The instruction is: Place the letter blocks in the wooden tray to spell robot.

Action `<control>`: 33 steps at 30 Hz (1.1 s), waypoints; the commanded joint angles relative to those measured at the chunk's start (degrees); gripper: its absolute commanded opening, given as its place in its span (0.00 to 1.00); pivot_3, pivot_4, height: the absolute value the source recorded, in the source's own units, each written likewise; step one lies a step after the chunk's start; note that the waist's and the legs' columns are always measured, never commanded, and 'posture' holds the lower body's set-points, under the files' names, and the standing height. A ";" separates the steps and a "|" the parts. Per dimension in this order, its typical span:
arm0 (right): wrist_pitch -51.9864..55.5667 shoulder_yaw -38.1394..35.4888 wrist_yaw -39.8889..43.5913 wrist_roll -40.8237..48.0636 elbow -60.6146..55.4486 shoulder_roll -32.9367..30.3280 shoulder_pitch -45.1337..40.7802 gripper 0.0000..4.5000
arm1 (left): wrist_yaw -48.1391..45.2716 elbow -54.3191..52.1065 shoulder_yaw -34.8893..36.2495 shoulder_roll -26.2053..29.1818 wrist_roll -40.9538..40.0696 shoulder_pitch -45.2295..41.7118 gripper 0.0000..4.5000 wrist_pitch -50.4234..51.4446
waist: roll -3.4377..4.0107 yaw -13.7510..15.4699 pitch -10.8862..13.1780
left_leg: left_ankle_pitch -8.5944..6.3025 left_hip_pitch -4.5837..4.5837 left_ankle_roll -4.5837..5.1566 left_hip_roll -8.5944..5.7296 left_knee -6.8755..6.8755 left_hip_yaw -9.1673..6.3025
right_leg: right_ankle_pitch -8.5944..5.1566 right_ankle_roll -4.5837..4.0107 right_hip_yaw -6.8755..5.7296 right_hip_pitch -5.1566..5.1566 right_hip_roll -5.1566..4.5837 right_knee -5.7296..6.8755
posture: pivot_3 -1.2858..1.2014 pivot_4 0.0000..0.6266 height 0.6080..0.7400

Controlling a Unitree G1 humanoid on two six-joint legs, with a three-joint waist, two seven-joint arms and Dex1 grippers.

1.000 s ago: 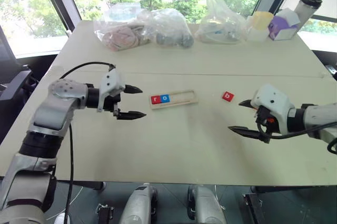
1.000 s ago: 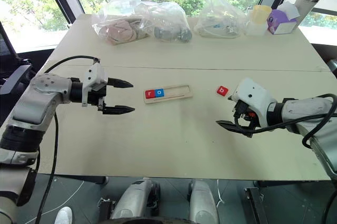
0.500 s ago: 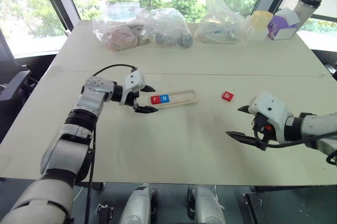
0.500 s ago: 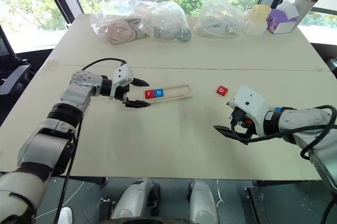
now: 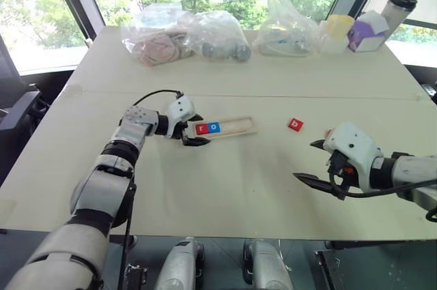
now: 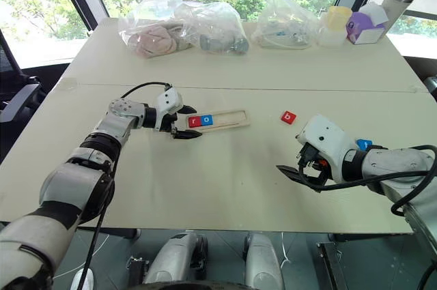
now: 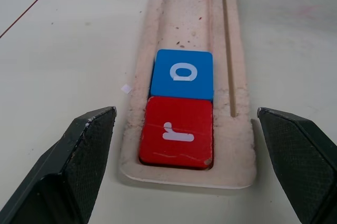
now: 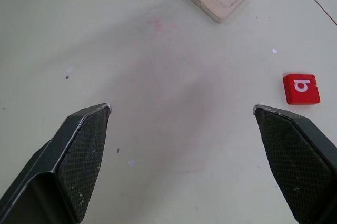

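left hand point(image 5: 192, 134) open at wooden tray point(image 5: 225, 127) end | red b block point(image 5: 295, 124) apart

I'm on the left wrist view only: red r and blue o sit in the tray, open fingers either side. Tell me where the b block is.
Observer: The red b block lies flat on the table, past the right end of the wooden tray and apart from it.
Operator: Report the other arm.
Observer: The right gripper is open and empty. It is nearer the robot than the red b block and is not touching it.
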 commanded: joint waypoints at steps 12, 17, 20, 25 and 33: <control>-0.64 0.01 -0.86 -0.03 -0.86 -0.57 -0.66 1.00 | 0.74 3.90 1.84 -1.38 2.36 -1.06 0.88 2.27 | 0.00 0.03 -0.02 | -0.03 0.02 0.06 0.00 0.20 -0.03 | 0.03 0.03 -0.01 0.13 -0.01 0.00 | 0.52 0.24 1.00; -0.46 0.33 -0.91 0.14 -0.76 -0.61 -1.33 1.00 | -1.70 3.70 1.31 -1.36 2.85 -0.55 0.70 2.88 | 0.01 0.01 -0.03 | -0.07 0.02 0.11 0.01 0.25 -0.03 | 0.03 0.03 -0.01 0.14 -0.02 -0.01 | 0.52 0.24 1.00; -0.35 0.45 -1.05 0.16 -0.76 -0.54 -1.56 1.00 | -4.33 2.63 0.94 -1.03 2.78 0.10 0.70 2.88 | 0.01 0.02 -0.03 | -0.09 0.02 0.13 0.01 0.26 -0.02 | 0.03 0.03 -0.01 0.15 -0.03 -0.03 | 0.52 0.24 1.00; -0.11 0.65 -1.52 0.25 -1.14 -0.15 -1.52 1.00 | -8.32 -0.84 0.57 -0.11 2.61 1.57 0.70 1.84 | 0.01 0.01 -0.03 | -0.11 0.01 0.16 0.01 0.26 -0.01 | 0.03 0.02 -0.01 0.17 -0.04 -0.08 | 0.52 0.24 1.00; 0.19 0.17 -1.64 0.65 -1.41 -0.35 -1.18 1.00 | -16.47 -17.25 -0.82 1.86 0.55 10.23 0.70 2.44 | 0.04 -0.07 -0.05 | -0.17 0.00 0.22 0.02 0.25 -0.01 | -0.06 -0.15 0.02 0.19 -0.16 -0.18 | 0.52 0.24 1.00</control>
